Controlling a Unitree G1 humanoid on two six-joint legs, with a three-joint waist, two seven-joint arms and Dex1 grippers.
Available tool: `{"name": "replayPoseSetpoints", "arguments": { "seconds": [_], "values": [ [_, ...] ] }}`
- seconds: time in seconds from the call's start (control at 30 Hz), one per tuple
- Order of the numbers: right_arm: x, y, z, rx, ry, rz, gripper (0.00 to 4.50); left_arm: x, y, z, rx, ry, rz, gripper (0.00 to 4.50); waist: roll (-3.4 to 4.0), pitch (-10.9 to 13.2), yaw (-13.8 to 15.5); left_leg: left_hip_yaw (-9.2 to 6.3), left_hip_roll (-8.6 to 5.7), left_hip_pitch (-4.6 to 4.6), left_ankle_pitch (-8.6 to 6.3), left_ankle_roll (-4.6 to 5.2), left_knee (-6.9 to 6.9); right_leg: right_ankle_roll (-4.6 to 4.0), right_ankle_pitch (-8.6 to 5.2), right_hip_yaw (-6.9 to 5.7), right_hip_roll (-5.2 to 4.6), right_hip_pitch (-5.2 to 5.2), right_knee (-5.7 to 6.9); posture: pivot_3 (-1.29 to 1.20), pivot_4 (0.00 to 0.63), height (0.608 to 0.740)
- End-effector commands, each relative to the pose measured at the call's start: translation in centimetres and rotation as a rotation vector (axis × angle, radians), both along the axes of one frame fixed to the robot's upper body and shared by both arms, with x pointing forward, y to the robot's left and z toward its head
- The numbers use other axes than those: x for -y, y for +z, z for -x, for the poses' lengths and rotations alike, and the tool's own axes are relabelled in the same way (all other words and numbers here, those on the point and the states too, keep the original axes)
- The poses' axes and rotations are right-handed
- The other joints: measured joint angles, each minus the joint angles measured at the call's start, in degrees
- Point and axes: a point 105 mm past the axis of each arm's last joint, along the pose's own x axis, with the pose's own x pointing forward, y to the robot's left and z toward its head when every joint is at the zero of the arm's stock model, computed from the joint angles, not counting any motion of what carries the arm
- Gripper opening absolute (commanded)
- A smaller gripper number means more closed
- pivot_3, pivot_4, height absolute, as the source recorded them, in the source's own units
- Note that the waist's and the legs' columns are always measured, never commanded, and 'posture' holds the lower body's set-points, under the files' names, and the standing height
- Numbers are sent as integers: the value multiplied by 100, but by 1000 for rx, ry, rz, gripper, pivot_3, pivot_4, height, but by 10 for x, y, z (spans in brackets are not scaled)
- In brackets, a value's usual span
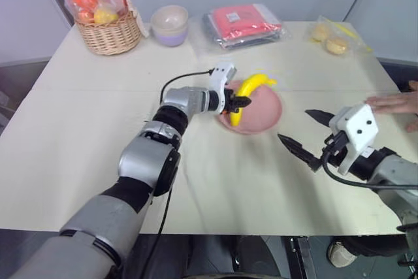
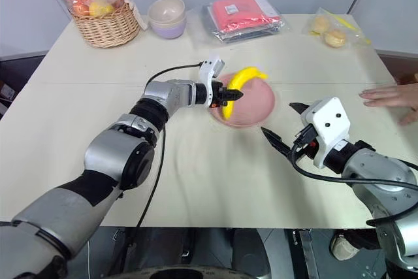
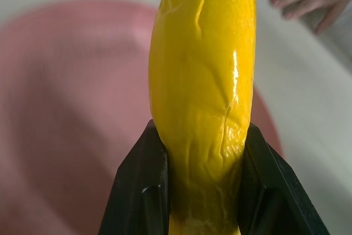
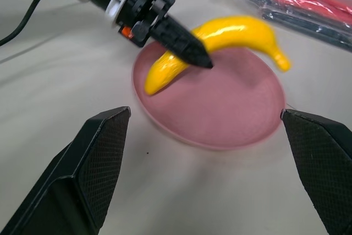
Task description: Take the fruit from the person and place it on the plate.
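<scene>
Yellow banana (image 1: 251, 91) clamped in the left gripper (image 1: 240, 102) hangs over the pink plate (image 1: 264, 114), so the arm should probably lower it flat before releasing, while the right gripper (image 1: 302, 134) waits wide open.

left gripper (image 4: 201, 59) clamping banana (image 4: 231, 34) – over pink plate (image 4: 220, 108)

Banana (image 3: 203, 81): skin showing glossy, waxy, with fine creases and sharp highlights. Plate (image 4: 231, 114): looking smooth, matt pink (plastic-like). Left gripper (image 4: 190, 53) fingers (image 3: 137, 191): black, matt, looking like hard plastic; right gripper (image 4: 206, 163) pads (image 4: 88, 163) showing fine cross-hatched texture. Table (image 1: 78, 129): reading as pale matt cloth-like cover with faint creases. Basket (image 1: 111, 34): woven wicker, rough. Bowl (image 1: 170, 24): shining softly, smooth glaze. Bun bag (image 1: 333, 37): clear, crinkling plastic.
</scene>
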Motion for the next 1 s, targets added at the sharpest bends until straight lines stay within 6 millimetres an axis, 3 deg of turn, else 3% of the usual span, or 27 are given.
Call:
{"name": "replayPoseSetpoints", "arguments": {
  "seconds": [0.03, 0.13, 0.37, 0.4, 0.57, 0.73, 1.0],
  "values": [
    [-1, 11, 5, 60, -14, 0, 4500, 6, 20, -4, 78, -9, -6, 896, 0, 0, 11, 0, 0, 0, 0, 0, 0, 0, 0, 0, 0, 0, 0, 0, 150, 740],
    [-1, 11, 5, 62, -20, -3, 4500, 7, 21, -5, 102, -13, -26, 896, 0, 0, 17, 0, 0, -1, 0, 0, 1, 0, 0, 1, -3, 1, 0, 0, 150, 740],
    [-1, 12, 4, 66, -23, -4, 4500, 8, 20, -4, 105, -24, -31, 4127, 0, 0, 15, 0, -1, -1, 0, 0, 1, 0, 0, 0, -2, 1, 1, 0, 150, 740],
    [-1, 12, 4, 66, -22, -3, 4500, 8, 20, -4, 103, -25, -28, 4426, 0, 0, 14, 0, -1, -1, 0, 0, 1, 0, 0, 0, -2, 1, 1, 0, 150, 740],
    [-2, 14, 3, 67, -17, 0, 4500, 6, 35, -6, 157, -37, 10, 4426, 0, 0, 12, 0, -2, 0, 0, 0, 1, 0, 0, 0, -1, 1, 2, 0, 150, 740],
    [-2, 15, 3, 66, -6, 9, 4500, -9, 89, -8, 422, -94, 50, 4426, 0, 0, -4, 0, 1, -2, 0, -1, 1, 0, 0, 1, -1, -4, 4, 0, 150, 740],
    [2, 15, -2, 43, 51, 76, 4500, -72, 145, 18, 681, -38, 14, 4426, 2, -1, -6, 0, 14, 2, 0, -1, 1, 0, 0, 7, 1, -2, 10, 0, 150, 740]
  ]
}}
